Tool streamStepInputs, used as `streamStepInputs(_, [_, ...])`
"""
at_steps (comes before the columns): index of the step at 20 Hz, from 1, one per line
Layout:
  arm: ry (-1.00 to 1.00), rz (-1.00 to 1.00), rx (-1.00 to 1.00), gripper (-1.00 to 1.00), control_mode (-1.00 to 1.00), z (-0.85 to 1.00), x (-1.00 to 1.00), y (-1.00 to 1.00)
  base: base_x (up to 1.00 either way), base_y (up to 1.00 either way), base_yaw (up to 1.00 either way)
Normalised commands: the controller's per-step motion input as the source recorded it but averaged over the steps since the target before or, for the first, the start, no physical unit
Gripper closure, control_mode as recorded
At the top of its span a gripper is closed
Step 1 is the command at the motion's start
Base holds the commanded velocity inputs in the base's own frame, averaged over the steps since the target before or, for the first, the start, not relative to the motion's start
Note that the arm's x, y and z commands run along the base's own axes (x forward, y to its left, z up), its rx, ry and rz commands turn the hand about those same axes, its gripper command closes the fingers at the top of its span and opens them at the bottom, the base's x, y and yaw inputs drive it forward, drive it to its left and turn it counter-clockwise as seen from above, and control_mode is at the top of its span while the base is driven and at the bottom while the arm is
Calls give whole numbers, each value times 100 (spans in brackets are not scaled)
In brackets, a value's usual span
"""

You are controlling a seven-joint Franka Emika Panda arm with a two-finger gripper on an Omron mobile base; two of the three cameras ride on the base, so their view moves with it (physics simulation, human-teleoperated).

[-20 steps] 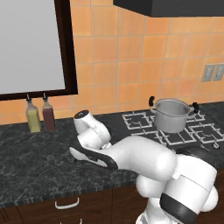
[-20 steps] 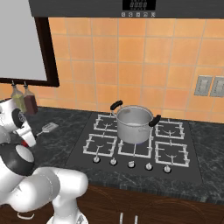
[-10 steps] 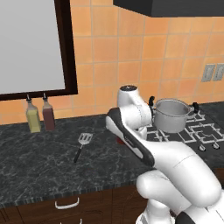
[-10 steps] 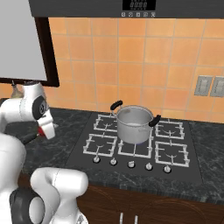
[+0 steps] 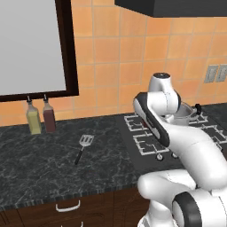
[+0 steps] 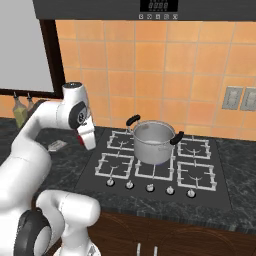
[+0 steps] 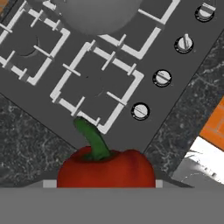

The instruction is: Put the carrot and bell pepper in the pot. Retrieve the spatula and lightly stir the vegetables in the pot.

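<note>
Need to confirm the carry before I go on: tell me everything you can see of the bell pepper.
The bell pepper is glossy red and squat, with a curved green stem rising from its top. In the hand view it sits at the bottom, right at the gripper, above the stove near the knobs. From the right base view a bit of red shows at the hand. It looks carried, though the fingers themselves are hidden. It is not yet in the pot.
</note>
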Motion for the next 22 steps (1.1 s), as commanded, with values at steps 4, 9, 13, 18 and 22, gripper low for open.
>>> streamStepInputs(4, [0, -15, -1, 100, -100, 38, 60, -100, 0, 0, 0])
streamStepInputs(9, [0, -10, -5, 100, -100, 10, 63, -97, 0, 0, 0])
streamStepInputs(13, [0, 0, 0, 100, -100, -15, 81, -68, 0, 0, 0])
streamStepInputs(18, [0, 0, 0, 100, -100, -34, 74, -49, 0, 0, 0])
streamStepInputs(22, [2, 0, 0, 100, -100, -40, 66, -49, 0, 0, 0])
